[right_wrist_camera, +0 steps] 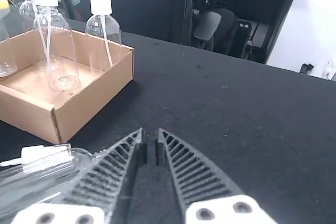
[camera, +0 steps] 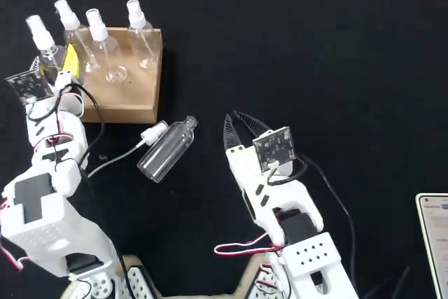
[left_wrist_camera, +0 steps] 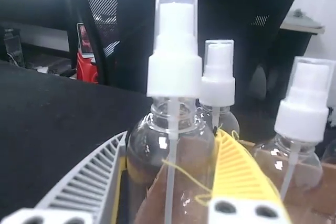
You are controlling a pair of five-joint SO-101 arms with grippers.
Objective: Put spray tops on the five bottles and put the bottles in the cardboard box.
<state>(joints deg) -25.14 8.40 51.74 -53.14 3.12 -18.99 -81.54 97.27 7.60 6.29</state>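
Note:
My left gripper [camera: 57, 62] is shut on a clear bottle [camera: 46, 52] with a white spray top, upright at the left side of the cardboard box [camera: 133, 106]. The left wrist view shows that bottle [left_wrist_camera: 170, 148] between the grey and yellow fingers. Three more topped bottles [camera: 105, 47] stand in the box. A bare bottle [camera: 165, 149] lies on the table in front of the box, and a loose spray top [camera: 154, 133] lies against its neck. My right gripper [camera: 232, 118] hovers just right of that bottle, open by a narrow gap and holding nothing. In the right wrist view the box [right_wrist_camera: 79, 93], the lying bottle [right_wrist_camera: 37, 174] and my right gripper [right_wrist_camera: 150, 145] appear.
A white-edged device [camera: 434, 243] lies at the table's right edge. The loose top's thin tube [camera: 115, 159] trails across the black table toward the left arm. An office chair [left_wrist_camera: 173, 9] stands beyond the table's far edge.

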